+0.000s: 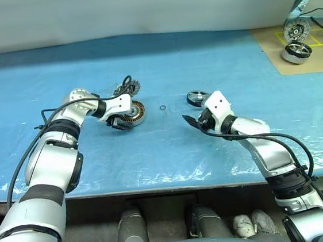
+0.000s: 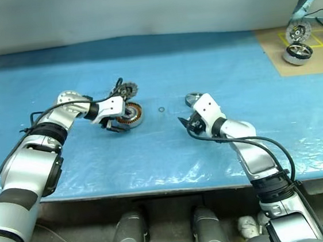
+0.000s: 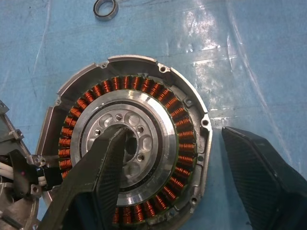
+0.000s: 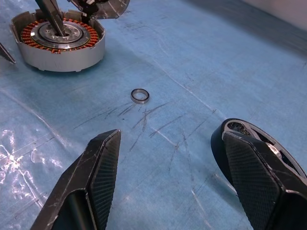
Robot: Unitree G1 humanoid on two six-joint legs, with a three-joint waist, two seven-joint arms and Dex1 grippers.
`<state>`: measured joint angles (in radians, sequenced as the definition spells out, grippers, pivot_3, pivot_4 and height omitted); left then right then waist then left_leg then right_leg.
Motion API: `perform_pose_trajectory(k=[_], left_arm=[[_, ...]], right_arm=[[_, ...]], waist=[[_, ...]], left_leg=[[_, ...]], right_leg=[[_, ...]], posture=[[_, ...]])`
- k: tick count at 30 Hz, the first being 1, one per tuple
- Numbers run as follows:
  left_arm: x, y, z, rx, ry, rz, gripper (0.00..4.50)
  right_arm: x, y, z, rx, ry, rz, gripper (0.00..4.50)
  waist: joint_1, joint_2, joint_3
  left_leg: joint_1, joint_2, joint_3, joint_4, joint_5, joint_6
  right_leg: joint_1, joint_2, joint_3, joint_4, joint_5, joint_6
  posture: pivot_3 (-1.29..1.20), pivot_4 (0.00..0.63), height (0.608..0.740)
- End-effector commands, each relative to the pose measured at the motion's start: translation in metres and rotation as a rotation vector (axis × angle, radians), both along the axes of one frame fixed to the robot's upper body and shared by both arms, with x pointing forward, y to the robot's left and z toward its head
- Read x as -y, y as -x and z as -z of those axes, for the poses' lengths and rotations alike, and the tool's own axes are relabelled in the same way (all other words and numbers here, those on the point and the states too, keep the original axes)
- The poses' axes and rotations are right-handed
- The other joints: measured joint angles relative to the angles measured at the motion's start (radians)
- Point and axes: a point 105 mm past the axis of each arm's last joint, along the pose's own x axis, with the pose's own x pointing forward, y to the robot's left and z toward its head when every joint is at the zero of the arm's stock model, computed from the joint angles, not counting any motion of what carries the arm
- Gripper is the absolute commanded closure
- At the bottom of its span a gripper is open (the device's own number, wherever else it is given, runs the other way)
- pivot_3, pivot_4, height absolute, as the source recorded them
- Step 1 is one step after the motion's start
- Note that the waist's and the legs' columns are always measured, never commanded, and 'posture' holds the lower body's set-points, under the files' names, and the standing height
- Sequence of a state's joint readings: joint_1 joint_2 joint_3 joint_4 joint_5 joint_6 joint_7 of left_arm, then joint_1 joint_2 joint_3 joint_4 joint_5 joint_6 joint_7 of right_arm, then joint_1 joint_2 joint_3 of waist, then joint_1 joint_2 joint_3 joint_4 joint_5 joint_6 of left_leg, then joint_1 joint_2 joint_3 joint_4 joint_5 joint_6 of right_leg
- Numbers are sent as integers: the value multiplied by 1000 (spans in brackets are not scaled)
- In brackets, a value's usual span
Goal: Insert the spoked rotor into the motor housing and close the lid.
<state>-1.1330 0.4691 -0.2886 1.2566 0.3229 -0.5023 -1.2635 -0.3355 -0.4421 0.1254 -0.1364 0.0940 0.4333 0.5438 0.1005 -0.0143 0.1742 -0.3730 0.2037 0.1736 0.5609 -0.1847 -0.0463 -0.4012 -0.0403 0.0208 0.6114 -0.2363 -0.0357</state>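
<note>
The motor housing (image 1: 133,113), a silver cup ringed with copper windings, lies on the blue sheet left of centre. My left gripper (image 3: 175,132) is open over it, one finger (image 3: 103,163) above its dark centre and the other outside the rim. The finned silver lid (image 1: 130,88) rests just behind the housing. Right of centre lies the spoked rotor (image 1: 196,98), black with a shiny rim. My right gripper (image 4: 171,136) hangs open just in front of it, and one finger (image 4: 254,182) partly covers the rotor (image 4: 276,151) in the right wrist view.
A tiny thin ring (image 1: 162,107) lies between housing and rotor. A brown board (image 1: 269,46) with silver spoked wheels (image 1: 296,51) and cables sits at the back right. The table's front edge (image 1: 168,188) runs close below both arms.
</note>
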Motion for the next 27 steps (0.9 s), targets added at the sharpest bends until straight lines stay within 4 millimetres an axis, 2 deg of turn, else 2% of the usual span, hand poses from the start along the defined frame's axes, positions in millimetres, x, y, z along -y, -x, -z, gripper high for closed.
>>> perform_pose_trajectory(k=[1, 3, 6, 20, 27], left_arm=[[0, 8, 12, -35, -43, 46, 1770], [0, 9, 15, -10, -55, 66, 2351], [0, 13, 20, -6, -89, 110, 2351], [30, 40, 27, -27, -57, 379, 2351], [35, 45, 30, -49, -62, 420, 2351]], right_arm=[[0, 2, -18, 70, -2, -4, 910], [0, 2, -18, 68, -2, -3, 910], [0, 3, -17, 66, -4, -3, 910], [7, 4, -19, 67, 0, 15, 910], [8, 4, -21, 71, -1, 17, 910]], waist=[[1, 0, 0], [1, 1, -1], [4, 1, -1], [5, 1, -1], [5, 1, -1]], left_leg=[[0, 0, 0, 0, 0, 0], [0, 0, 0, 0, 0, 0], [2, 0, 0, 0, 0, 0], [3, 0, 0, 0, 0, 0], [4, 1, 1, 0, 0, 1]], right_leg=[[0, 0, 0, 0, 0, 0], [0, 0, 0, 0, 0, 0], [2, 0, 0, 1, 0, 0], [3, -1, 0, 1, 0, 0], [3, -1, 0, 2, 0, 0]], posture=[[0, 150, 740], [0, 150, 740], [0, 150, 740], [0, 150, 740], [0, 150, 740]])
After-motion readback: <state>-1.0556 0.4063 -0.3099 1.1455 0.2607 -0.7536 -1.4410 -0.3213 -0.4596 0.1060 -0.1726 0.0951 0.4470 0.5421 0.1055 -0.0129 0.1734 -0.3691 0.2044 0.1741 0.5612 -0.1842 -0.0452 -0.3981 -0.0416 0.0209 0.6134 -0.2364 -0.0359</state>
